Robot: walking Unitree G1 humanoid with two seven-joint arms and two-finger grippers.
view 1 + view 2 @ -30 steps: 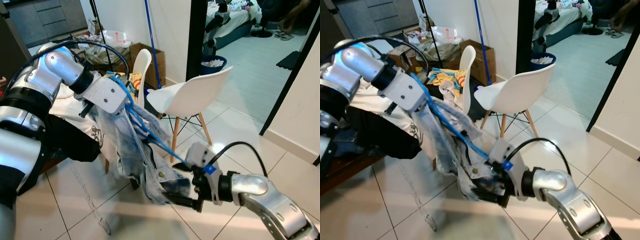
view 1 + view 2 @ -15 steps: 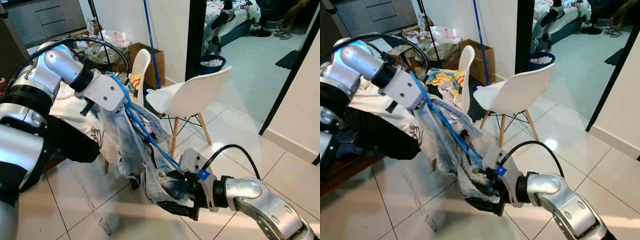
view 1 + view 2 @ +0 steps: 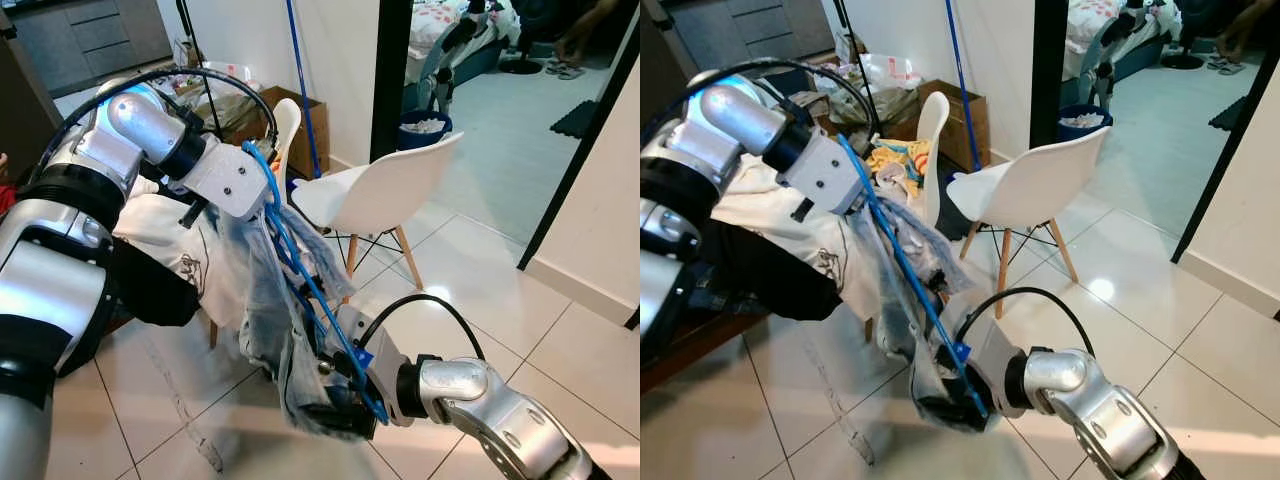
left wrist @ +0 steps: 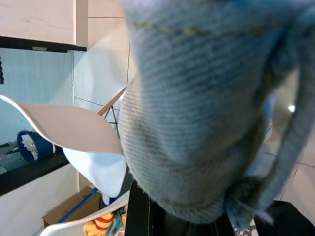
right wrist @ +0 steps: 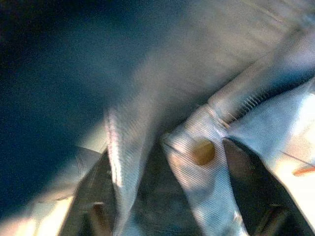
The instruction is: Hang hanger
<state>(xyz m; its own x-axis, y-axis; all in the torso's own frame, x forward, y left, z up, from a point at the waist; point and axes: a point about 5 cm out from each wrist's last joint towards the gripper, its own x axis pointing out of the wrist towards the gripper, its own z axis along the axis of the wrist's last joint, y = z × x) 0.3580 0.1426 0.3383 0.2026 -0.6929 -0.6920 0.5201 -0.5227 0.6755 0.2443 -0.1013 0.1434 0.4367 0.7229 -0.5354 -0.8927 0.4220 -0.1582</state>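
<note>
A pair of pale blue jeans (image 3: 262,300) hangs over a blue hanger (image 3: 297,275), whose thin bar slants down to the right. My left gripper (image 3: 262,205) holds the hanger's upper end at chest height; denim (image 4: 197,123) covers its fingers. Low in front of me, my right gripper (image 3: 342,412) is buried in the jeans' lower end and open inside the cloth. In the right wrist view, denim with a brass button (image 5: 203,152) lies between the two dark fingers (image 5: 248,189).
A white chair (image 3: 385,190) stands just behind the jeans, a second white chair (image 3: 283,125) behind that. To the left lies a heap of white and black clothes (image 3: 150,250). A cardboard box (image 3: 305,110), a blue pole (image 3: 298,80) and a dark doorframe (image 3: 390,70) stand at the back.
My right gripper has moved left and deeper into the jeans' lower end. The left arm has shifted the hanger's top slightly right, and the jeans now hang more bunched.
</note>
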